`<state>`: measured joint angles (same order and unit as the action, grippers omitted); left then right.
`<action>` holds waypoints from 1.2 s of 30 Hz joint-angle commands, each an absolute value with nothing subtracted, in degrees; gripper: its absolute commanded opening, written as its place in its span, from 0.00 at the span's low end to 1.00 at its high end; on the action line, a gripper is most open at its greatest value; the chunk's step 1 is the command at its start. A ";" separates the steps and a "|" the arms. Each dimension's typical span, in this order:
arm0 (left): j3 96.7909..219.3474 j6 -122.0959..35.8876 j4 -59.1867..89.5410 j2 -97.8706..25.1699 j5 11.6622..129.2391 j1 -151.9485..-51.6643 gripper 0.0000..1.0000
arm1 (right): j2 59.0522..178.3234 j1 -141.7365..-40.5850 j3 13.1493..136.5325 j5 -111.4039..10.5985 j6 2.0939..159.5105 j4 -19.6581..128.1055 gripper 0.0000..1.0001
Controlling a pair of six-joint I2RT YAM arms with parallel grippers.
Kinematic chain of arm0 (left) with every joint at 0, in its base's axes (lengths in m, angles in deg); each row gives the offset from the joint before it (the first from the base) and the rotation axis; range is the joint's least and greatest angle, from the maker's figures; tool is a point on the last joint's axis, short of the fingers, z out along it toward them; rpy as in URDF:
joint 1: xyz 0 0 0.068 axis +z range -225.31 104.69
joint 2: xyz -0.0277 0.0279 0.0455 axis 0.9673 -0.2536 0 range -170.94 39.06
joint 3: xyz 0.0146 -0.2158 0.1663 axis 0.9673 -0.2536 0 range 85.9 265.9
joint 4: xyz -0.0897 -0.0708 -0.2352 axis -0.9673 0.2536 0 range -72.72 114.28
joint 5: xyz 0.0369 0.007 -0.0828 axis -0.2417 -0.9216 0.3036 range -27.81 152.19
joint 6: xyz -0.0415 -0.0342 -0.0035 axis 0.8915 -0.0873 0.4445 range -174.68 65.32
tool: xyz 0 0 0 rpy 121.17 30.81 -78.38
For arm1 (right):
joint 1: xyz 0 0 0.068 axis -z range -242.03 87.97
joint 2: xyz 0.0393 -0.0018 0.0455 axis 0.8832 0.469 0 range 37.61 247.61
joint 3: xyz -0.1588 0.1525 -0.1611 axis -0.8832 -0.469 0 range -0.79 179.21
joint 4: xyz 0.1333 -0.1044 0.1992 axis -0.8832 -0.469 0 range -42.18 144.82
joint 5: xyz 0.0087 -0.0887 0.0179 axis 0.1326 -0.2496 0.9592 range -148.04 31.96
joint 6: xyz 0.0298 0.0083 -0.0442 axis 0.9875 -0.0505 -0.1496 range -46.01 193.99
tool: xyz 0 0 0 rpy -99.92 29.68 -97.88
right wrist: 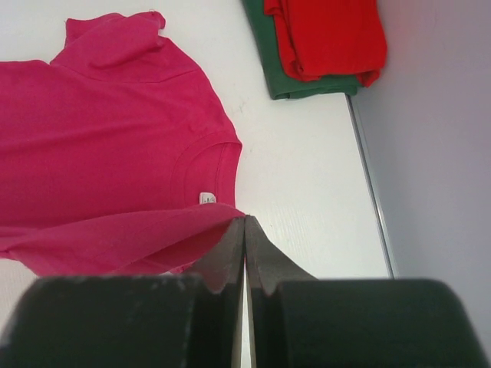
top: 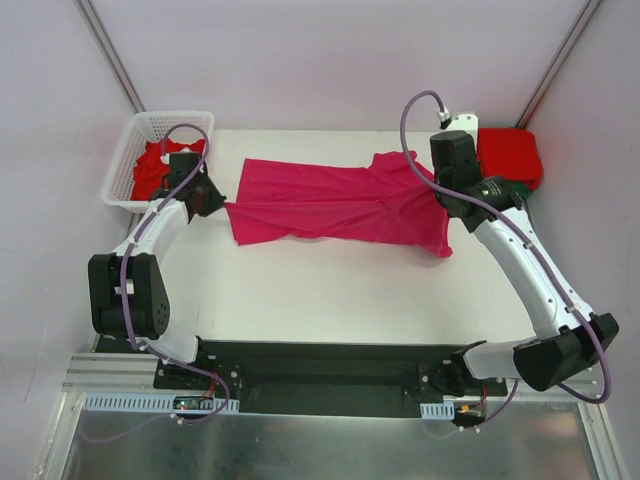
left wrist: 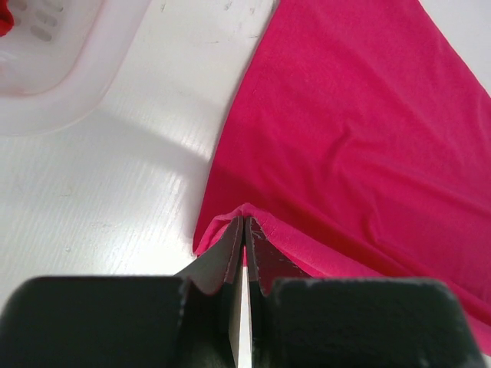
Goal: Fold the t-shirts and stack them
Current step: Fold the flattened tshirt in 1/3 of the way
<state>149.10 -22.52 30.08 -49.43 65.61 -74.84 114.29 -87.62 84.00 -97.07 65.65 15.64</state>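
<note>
Mid-surface (top: 330,300) you've got the magenta t-shirt (top: 340,205) lying spread out and wrinkled. Your left gripper (left wrist: 244,230) is clamped on the middle of its hem near the basket (top: 125,165). Your right gripper (right wrist: 244,228) is clamped on a fold beside the neck label (right wrist: 207,198). At the far right corner, the red t-shirt (right wrist: 330,34) sits folded on the green t-shirt (right wrist: 265,54).

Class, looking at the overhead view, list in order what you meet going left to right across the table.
white basket holding a crumpled red t-shirt → magenta-pink t-shirt spread flat → folded red t-shirt
</note>
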 commanded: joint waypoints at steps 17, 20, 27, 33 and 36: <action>158.84 -26.56 33.98 -43.48 72.12 -74.43 0.00 | 110.12 -87.17 83.05 -93.20 65.46 15.53 0.02; 159.72 -26.65 34.16 -43.04 72.30 -74.52 0.00 | 110.12 -87.26 83.49 -93.72 64.94 15.53 0.01; 161.13 -27.26 34.33 -43.21 73.00 -74.52 0.00 | 111.17 -87.08 85.25 -94.43 62.65 16.76 0.01; 162.63 -27.61 34.33 -46.28 72.74 -74.52 0.00 | 114.24 -87.00 85.78 -93.46 61.68 18.78 0.01; 163.50 -27.70 34.24 -48.38 72.82 -74.52 0.00 | 116.44 -86.73 86.13 -93.38 61.42 20.01 0.01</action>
